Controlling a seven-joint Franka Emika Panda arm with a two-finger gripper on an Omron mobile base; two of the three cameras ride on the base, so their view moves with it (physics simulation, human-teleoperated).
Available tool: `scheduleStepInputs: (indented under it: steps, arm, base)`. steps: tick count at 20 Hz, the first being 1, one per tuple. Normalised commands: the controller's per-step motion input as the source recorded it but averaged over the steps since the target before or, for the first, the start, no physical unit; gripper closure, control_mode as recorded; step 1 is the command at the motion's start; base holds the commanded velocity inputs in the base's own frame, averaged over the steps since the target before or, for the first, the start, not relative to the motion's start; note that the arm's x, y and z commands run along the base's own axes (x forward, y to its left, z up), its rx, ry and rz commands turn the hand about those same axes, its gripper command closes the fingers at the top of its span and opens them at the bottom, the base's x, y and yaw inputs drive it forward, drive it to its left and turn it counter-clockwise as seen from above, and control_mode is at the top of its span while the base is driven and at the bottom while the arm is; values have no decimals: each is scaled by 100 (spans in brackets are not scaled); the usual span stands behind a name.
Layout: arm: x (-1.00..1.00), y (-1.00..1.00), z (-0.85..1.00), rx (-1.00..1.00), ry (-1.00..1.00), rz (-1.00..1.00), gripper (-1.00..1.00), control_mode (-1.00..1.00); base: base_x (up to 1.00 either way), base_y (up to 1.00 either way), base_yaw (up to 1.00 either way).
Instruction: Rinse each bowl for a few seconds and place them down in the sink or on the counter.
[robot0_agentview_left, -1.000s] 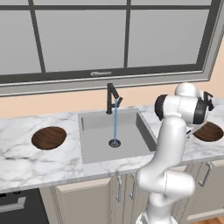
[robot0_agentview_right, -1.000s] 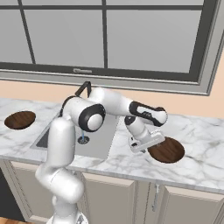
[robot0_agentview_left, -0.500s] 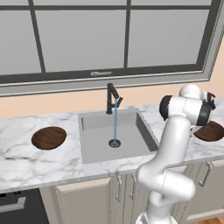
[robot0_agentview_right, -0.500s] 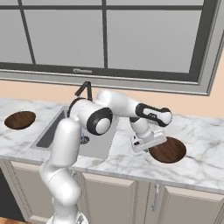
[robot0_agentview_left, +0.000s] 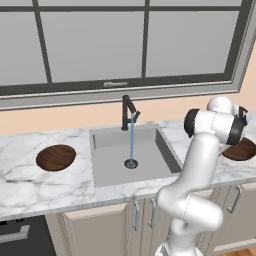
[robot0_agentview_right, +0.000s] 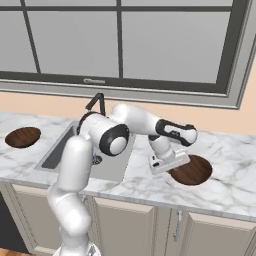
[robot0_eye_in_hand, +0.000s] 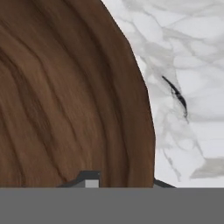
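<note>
The gripper (robot0_agentview_right: 172, 167) sits low over the left rim of the right wooden bowl (robot0_agentview_right: 191, 170) on the marble counter (robot0_agentview_right: 235, 185), fingers straddling that rim, closing to lift it toward the running faucet (robot0_agentview_left: 128, 111).

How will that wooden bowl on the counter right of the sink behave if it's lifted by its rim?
The bowl looks like solid grained wood, so probably stiff and unlikely to crack. It is shallow and wide, so held by one edge, where the gripper sits, it may tilt or swing. Water is running from the faucet, and a wet rim may turn slippery.
</note>
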Motion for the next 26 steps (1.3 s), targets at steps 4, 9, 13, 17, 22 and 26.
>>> scheduleStepInputs:
  steps: [4,9,13,17,22,26]
  arm:
    - [-40,2,63,10,-3,10,100,-100]
    - [-45,7,56,12,0,15,100,-100]
    - [-28,6,63,14,9,17,100,-100]
    - [-13,3,68,13,14,20,100,-100]
    - [-6,0,56,14,15,19,100,-100]
    - [0,0,48,13,15,17,100,-100]
  base:
    - [0,0,0]
    - [0,0,0]
    - [0,0,0]
    - [0,0,0]
    - [0,0,0]
    - [0,0,0]
